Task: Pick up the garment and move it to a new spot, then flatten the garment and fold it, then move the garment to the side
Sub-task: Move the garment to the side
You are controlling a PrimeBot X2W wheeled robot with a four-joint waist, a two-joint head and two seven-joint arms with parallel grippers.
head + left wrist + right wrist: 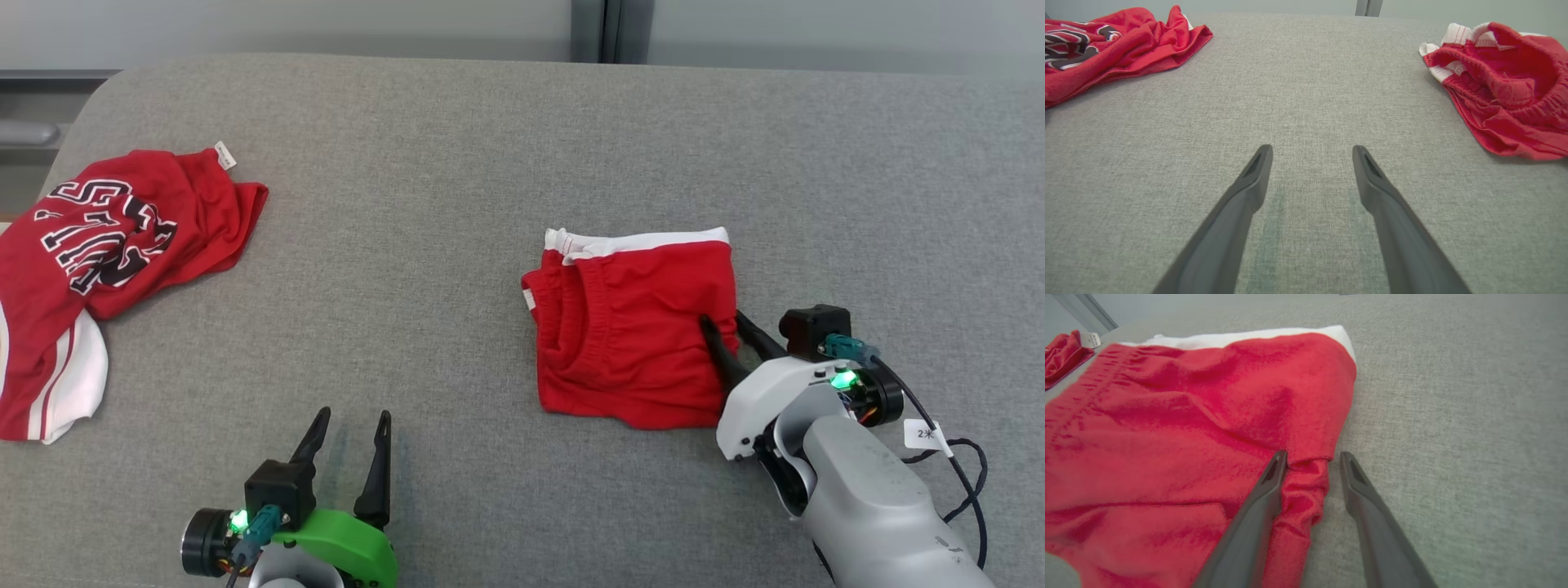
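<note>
The garment point(629, 327) is a pair of red shorts with a white band, lying folded right of centre on the grey cushion point(457, 204). My right gripper point(722, 318) is at its right edge with the jaws still apart. In the right wrist view one finger rests on the red cloth point(1188, 416), the other on the cushion, and a bunched fold of the hem sits inside the right gripper point(1314, 457). My left gripper point(353, 415) stands open over bare cushion at the lower left, holding nothing. From the left gripper point(1312, 149) the shorts point(1506, 90) lie off to the right.
A crumpled red jersey point(106, 245) with black-and-white lettering lies at the far left of the cushion; it is also the red jersey point(1106, 41) at the upper left of the left wrist view. The cushion's back edge meets a pale wall. Bare grey fabric separates the two pieces.
</note>
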